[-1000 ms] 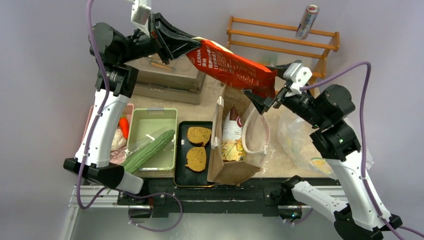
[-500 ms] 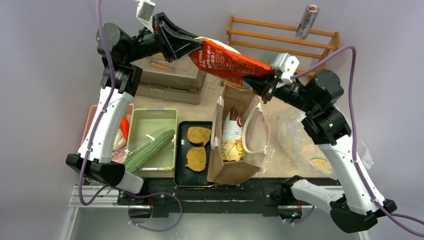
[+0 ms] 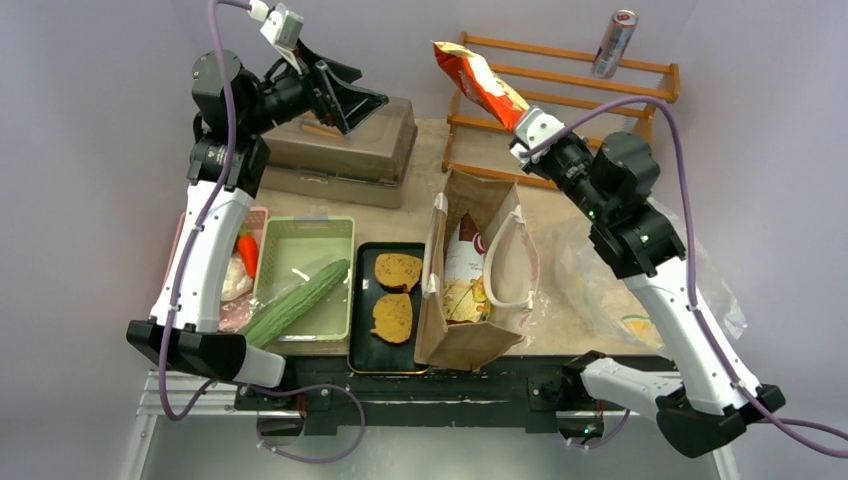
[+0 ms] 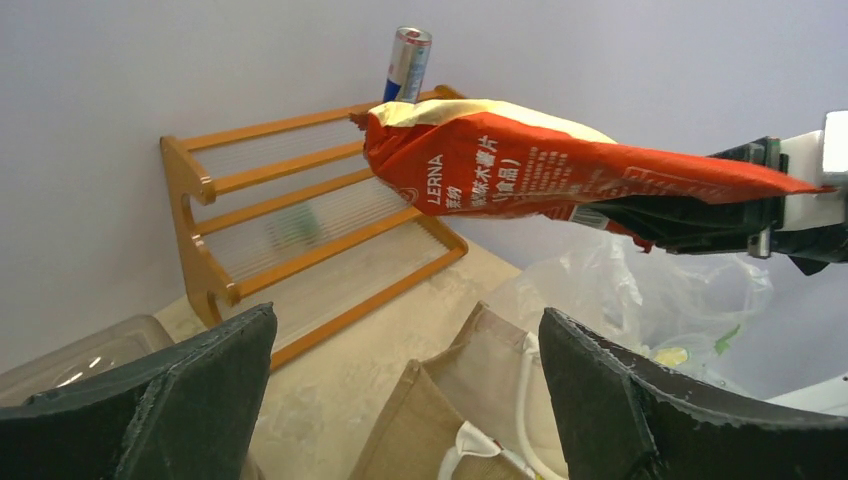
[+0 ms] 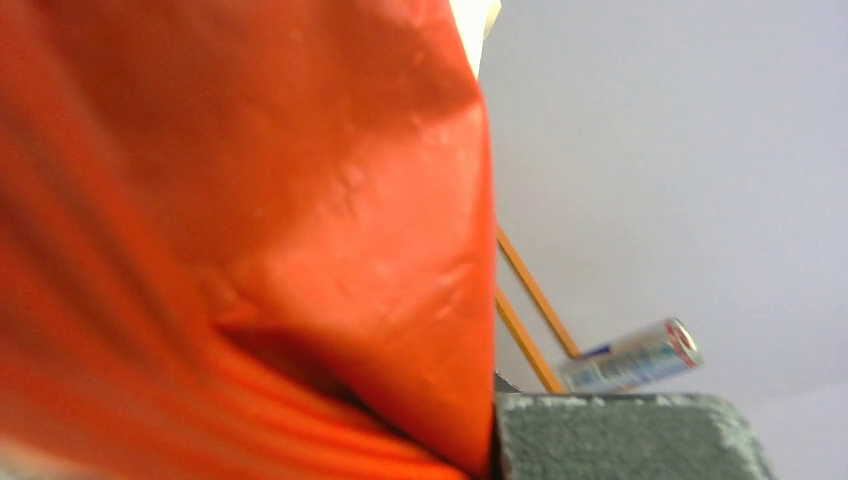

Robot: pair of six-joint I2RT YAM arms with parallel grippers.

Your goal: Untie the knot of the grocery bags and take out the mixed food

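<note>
Beige counter is looking crowded around the brown paper bag at 6 o'clock. Toward 12, the orange snack packet is jutting up; I am judging it light, crinkly and slippery. My right gripper is pinching its end, likely the firmest hold. My left gripper is gaping empty at 10.

Toast slices lie on a tray left of the paper bag; the cucumber lies in the basket farther left.

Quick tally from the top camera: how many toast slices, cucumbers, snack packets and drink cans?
Brown toast slices: 2
Long green cucumber: 1
Snack packets: 2
Silver drink can: 1
Total: 6
</note>
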